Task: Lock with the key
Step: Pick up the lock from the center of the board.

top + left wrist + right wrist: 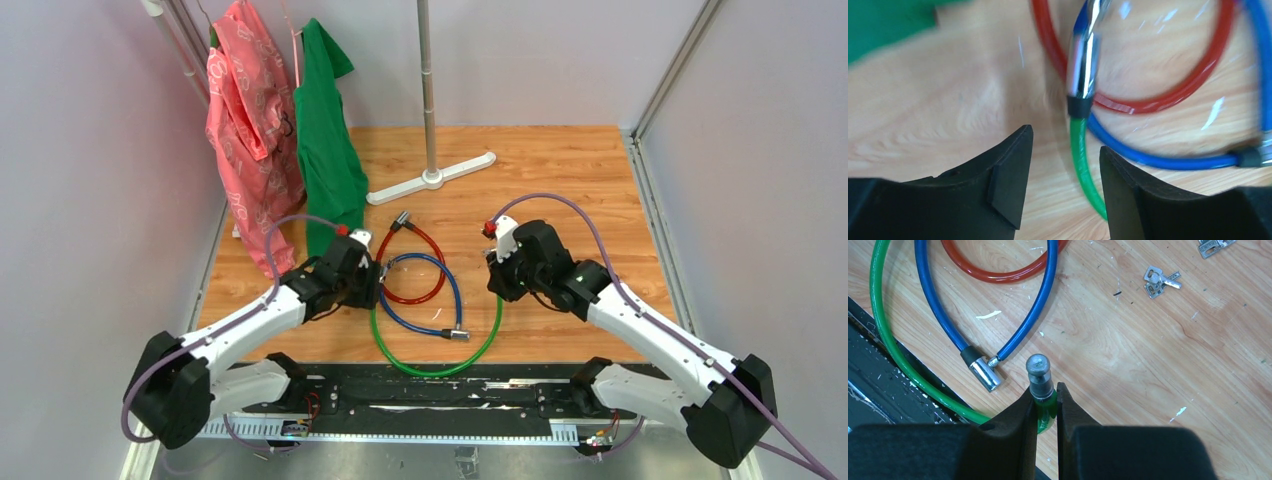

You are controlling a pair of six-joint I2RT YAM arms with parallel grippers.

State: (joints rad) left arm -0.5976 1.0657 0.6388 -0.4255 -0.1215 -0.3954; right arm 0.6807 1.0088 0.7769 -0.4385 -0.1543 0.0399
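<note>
A green cable lock point(440, 368) lies in a loop on the wooden table. My right gripper point(497, 275) is shut on its plug end; in the right wrist view the grey metal plug point(1039, 372) sticks out past the fingertips point(1026, 402). My left gripper point(1065, 160) is open, low over the green cable point(1080, 155) just below its chrome lock barrel point(1083, 65); the cable runs between the fingers, nearer the right one. Small silvery keys point(1159, 281) lie on the wood, apart from both grippers.
Red point(437, 265) and blue point(455, 290) cable locks overlap the green one. The blue one's chrome barrel point(985, 374) lies near my right gripper. More key metal point(1215, 246) shows at the frame edge. A rack base point(432, 178), pink point(250, 120) and green point(325, 140) garments stand behind.
</note>
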